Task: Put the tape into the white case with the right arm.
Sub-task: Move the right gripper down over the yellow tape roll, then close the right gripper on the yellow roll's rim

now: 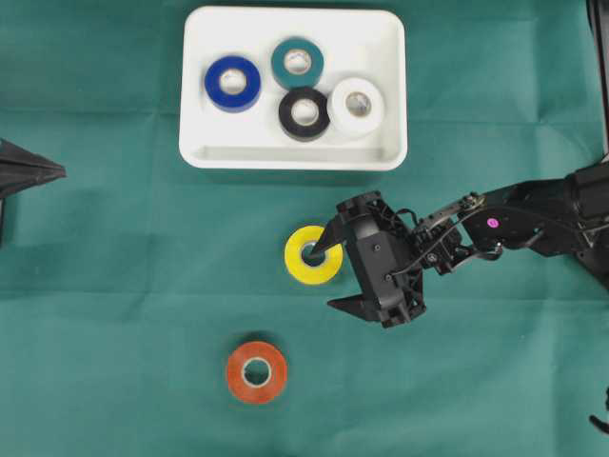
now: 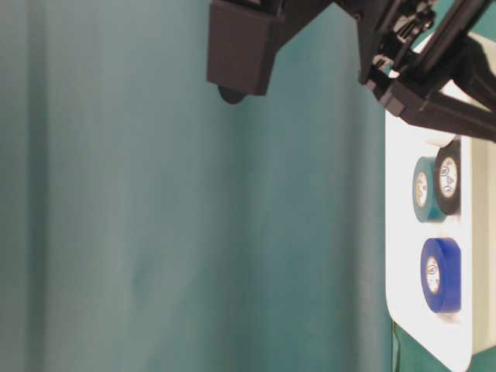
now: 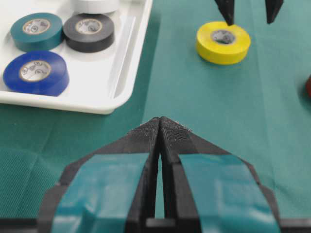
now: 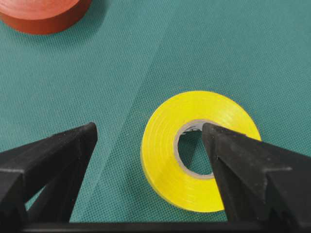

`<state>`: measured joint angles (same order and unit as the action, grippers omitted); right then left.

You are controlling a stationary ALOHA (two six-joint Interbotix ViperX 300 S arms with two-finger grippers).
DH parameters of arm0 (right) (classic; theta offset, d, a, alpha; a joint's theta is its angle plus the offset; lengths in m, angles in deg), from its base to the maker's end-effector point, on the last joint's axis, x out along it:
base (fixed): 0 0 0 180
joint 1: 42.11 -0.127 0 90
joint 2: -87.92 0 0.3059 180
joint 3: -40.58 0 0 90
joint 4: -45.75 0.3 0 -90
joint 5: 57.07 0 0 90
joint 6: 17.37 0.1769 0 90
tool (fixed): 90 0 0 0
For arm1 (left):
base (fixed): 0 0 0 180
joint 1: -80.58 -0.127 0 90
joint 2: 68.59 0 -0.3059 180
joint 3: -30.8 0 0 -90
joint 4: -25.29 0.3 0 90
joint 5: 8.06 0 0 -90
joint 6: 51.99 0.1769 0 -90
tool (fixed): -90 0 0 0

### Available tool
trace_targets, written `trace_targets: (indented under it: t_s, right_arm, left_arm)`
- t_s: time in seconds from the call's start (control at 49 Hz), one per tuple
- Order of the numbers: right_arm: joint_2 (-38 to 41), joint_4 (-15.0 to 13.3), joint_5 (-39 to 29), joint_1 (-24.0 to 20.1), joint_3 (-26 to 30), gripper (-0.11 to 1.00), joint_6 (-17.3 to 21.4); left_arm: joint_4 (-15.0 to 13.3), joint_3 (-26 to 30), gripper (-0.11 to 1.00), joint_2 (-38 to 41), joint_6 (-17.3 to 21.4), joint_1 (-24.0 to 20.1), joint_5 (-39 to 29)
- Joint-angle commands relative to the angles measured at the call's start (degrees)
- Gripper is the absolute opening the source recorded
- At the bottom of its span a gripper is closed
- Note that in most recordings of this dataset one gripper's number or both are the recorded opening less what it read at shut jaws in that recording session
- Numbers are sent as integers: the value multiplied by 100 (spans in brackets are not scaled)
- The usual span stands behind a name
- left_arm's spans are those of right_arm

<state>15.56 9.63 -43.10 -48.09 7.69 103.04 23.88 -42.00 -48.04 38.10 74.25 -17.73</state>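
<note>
The right pincer [image 1: 335, 268] stands wide apart over the yellow tape [image 1: 314, 255], one fingertip above the roll's hole, gripping nothing. That roll lies flat on the green worktop [image 1: 114, 286], just below the white case [image 1: 293, 152]. The left pincer [image 3: 159, 127] is closed.

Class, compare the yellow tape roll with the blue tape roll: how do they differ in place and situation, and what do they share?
The yellow tape roll lies on the green cloth; the blue tape roll lies inside the white case. The open right gripper has one fingertip over the yellow roll's hole; no gripper is near the blue roll. Both lie flat, hole up.
</note>
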Motion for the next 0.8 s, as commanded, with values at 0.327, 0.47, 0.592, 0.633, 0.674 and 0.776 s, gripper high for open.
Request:
trace_targets:
  t_s: [0.327,0.47,0.592,0.633,0.674,0.776]
  right_arm:
    - [237,0,-879,-53,316,72,70]
    - [360,0,-1301,-88,483,72,70]
    - [466,0,-1406,-141,624,72,79]
    - [501,9,-1406,-158,659,72,79]
    - [536,0,-1406,-167,694,72,70]
    - [563,0,-1406,-176,756,72,70]
  left_arm:
    - [0,70,1,35,9,-18,70]
    - [0,70,1,35,9,-18,79]
    - [0,70,1,35,9,-18,70]
    - [0,70,1,35,9,-18,79]
    - [0,70,1,35,9,-18,79]
    - [0,70,1,35,18,-18,79]
